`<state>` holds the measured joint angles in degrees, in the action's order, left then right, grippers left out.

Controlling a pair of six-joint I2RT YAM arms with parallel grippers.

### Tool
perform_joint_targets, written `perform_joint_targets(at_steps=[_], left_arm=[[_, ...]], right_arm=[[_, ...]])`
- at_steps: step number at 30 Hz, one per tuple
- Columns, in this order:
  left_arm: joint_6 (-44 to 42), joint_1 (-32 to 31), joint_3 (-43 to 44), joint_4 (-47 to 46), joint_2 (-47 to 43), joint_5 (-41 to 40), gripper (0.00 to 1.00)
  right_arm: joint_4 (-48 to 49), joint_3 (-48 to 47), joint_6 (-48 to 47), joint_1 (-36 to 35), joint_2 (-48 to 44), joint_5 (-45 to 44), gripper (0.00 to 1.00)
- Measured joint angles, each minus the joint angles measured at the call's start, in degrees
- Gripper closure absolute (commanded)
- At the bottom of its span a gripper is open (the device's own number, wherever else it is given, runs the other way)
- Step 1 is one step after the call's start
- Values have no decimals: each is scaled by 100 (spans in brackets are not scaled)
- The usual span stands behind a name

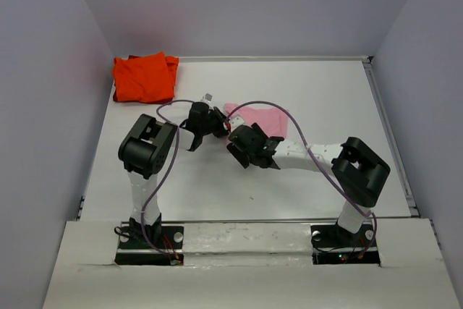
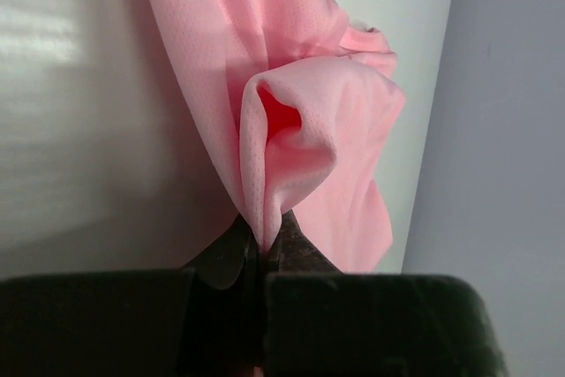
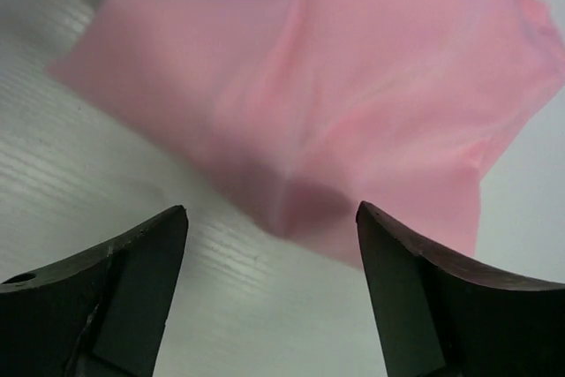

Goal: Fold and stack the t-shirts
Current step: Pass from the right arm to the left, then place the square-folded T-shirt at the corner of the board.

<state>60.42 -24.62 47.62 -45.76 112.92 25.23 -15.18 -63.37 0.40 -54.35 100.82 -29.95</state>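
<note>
The left arm (image 1: 148,150) rises from its base at the lower left of the top view, bends at the elbow and reaches up and to the right. Its left gripper (image 2: 262,245) is pinched shut on a raised fold of the light pink soft cloth t-shirt (image 2: 300,143), and the cloth bulges into a pocket just above the fingertips.

The right arm (image 1: 358,171) folds at the lower right and stretches its forearm leftward, low over the table. The right gripper (image 3: 272,214) faces the pink cloth with its jaws spread wide. It holds nothing, and the shirt's near edge lies between and beyond the two dark fingers (image 3: 132,280).

The pink shirt sits rumpled at the centre of the top view, between the two grippers and to the right of them. The bright orange-red cloth t-shirt (image 1: 145,77) lies bunched in the upper left corner, well apart from both arms.

A small pale piece shows at the top of the left gripper; it is too small to make out what it is or to read anything on it.

The white table (image 1: 325,99) shows fine ribbing in the right wrist view. Plain grey-lilac walls (image 1: 239,5) close it in on three sides. Purple cables (image 1: 269,103) loop along both arms.
</note>
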Motion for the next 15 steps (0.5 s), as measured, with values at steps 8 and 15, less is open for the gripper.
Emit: perform_joint_targets(at_steps=[8,15], left_arm=[[-1596,514,2315,2422,590,-188,100],[-3139,984,4898,4483,1508,-848,100]], right_arm=[[-249,920,1106,-160,-562,313,17],[-114,1335,1746,-553,-1217,708,17]])
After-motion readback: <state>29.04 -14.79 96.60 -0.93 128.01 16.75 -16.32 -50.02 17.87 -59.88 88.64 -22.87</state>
